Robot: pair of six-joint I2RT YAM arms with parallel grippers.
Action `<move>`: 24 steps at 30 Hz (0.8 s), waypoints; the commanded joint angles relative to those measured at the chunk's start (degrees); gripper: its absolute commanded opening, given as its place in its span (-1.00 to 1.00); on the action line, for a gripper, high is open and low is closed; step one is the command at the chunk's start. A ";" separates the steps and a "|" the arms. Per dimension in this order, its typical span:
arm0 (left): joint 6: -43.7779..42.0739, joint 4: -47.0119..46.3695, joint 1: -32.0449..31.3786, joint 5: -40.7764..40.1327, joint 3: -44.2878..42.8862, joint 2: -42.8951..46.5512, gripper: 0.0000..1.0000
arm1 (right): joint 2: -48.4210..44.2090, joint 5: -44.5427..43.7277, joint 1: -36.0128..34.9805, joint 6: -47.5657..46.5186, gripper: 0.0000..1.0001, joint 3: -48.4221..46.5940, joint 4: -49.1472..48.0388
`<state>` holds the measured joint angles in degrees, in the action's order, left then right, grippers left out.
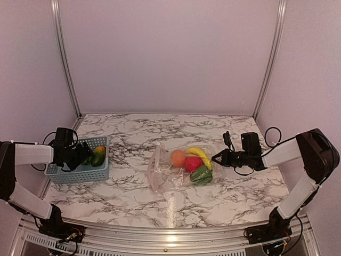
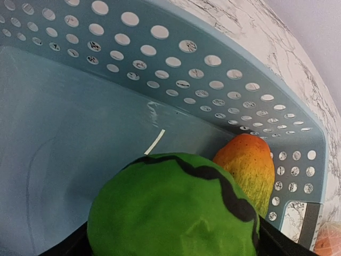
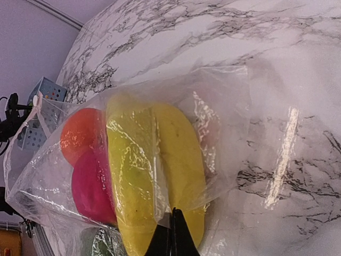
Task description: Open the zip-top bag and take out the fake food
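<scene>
Since your right pincer [image 1: 216, 158] sits at the 3 o'clock end of the bag [image 1: 160, 176] and touches it, that arm is the one placed to work the bag. Its tips are clenched tight. The wrist view shows a fold of clear film running straight into them, so I judge that it pinches the plastic, not the banana [image 3: 160, 176] behind. From those tips the bag runs toward 9 o'clock, its long axis 3-to-9 across the table [image 1: 133, 197]. The banana comes first, with the green vegetable [image 1: 201, 175] on the near side, then the red fruit [image 3: 93, 186] and the orange ball [image 3: 80, 133], all inside the film. Farther off at 9 o'clock, well apart from the bag, your left pincer [image 1: 82, 156] hangs in the basket [image 1: 80, 176] with a green toy [image 2: 170, 208] between wide-set jaws. Whether they press it or have freed it, you cannot tell.
</scene>
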<state>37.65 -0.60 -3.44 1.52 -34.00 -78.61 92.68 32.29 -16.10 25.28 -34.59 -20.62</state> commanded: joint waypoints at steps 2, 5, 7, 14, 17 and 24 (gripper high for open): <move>0.00 -3.34 0.28 0.94 -1.45 -0.25 0.97 | 0.41 0.71 0.75 -0.56 -1.00 -1.60 0.05; -1.04 -2.12 0.28 0.84 -2.21 0.95 0.98 | 0.37 0.75 0.72 -0.65 -1.00 -1.62 0.16; -1.83 -1.09 0.28 0.93 -2.69 2.65 0.98 | 0.30 0.80 0.68 -0.63 -1.00 -1.55 0.19; -2.71 -1.83 -1.25 4.21 -1.30 11.86 0.98 | -0.40 0.36 0.72 -1.71 -1.00 -1.88 1.75; -4.41 -1.54 -5.09 4.14 -2.21 13.05 0.95 | -0.27 0.38 0.72 -1.46 -1.00 -1.96 1.52; -5.58 -7.68 -15.42 8.73 -2.82 8.65 0.49 | 0.30 1.01 0.72 -0.97 -1.00 -1.89 0.70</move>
<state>33.76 -4.05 -14.41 6.92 -35.09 -66.74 92.68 32.60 -16.10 24.64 -34.70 -20.32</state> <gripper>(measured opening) 0.801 0.002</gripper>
